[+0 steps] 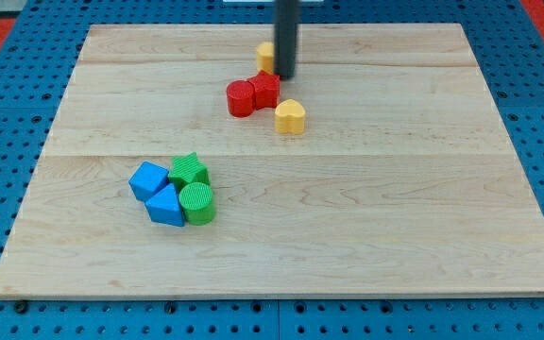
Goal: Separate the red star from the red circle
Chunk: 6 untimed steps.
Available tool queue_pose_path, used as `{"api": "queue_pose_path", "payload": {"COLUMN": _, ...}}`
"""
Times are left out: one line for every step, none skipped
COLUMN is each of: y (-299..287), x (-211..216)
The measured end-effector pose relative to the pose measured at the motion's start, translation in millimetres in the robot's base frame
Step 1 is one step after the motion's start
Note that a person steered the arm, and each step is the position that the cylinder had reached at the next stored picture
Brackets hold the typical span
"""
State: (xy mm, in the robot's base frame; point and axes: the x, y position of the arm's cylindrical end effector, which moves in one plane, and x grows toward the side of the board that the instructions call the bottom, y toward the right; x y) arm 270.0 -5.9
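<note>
In the camera view, my tip (284, 75) sits just above the red star (265, 90), touching or nearly so; there is no pincer to read, only the bare rod. The red circle (241, 99) presses against the star's left side. A yellow block (266, 56) peeks out left of the rod, a yellow heart (290, 117) lies just below-right. Down-left on the wooden board (395, 208), two blue blocks (157, 194) and two green blocks (193, 189) cluster.
</note>
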Motion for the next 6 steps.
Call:
{"api": "queue_pose_path", "payload": {"y": 8, "x": 3}}
{"api": "queue_pose_path", "payload": {"y": 55, "x": 54}}
{"api": "queue_pose_path", "payload": {"y": 2, "x": 61}}
{"api": "queue_pose_path", "payload": {"y": -47, "x": 50}}
{"api": "queue_pose_path", "payload": {"y": 9, "x": 82}}
{"api": "queue_pose_path", "payload": {"y": -38, "x": 84}}
